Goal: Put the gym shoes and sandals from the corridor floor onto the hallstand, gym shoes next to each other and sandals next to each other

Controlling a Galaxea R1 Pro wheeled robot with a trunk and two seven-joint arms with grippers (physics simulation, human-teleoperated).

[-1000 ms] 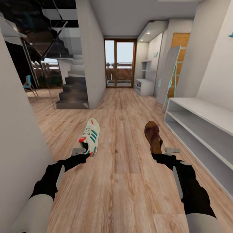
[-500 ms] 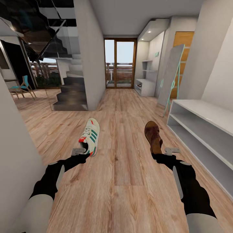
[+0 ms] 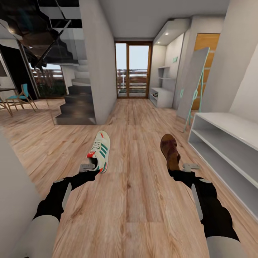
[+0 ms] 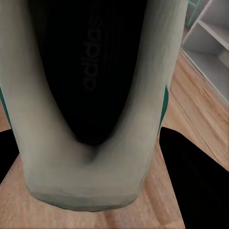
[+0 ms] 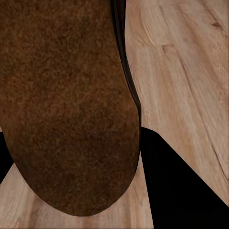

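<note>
**Both shoes carried, rack off to the right**

Already aloft, one gym shoe (image 3: 100,151) sits in the left gripper (image 3: 89,167), held by its heel end with the toe pointing away from the robot, down the corridor. Its long axis runs roughly parallel to the front edge of the hallstand (image 3: 229,150). In the left wrist view the shoe's dark insole and pale collar (image 4: 90,95) lie right against the camera, with the gripper's dark fingers (image 4: 200,181) on either side, so the left gripper looks clenched on it.

One sandal (image 3: 170,151) is gripped the same way by the right gripper (image 3: 186,167), heel toward the robot, toe forward, also parallel to the hallstand's front. The right wrist view shows its brown sole (image 5: 67,105) close up, one dark finger (image 5: 181,181) beside it; I judge the right gripper clamped on the sandal.

Relative to the hallstand, the sandal is the nearer of the two, with a strip of bare corridor floor (image 3: 129,200) between; the gym shoe is well apart from it, farther left. So the right arm is better placed to reach the shelves first.

The hallstand's top slab and the open tier below it look bare in the part shown, and its long front edge faces the robot's right side. Reaching it probably calls for a turn or sideways move to the right. A leaning panel (image 3: 195,84) stands just past the hallstand's far end, a wall (image 3: 14,200) close on the left.
</note>
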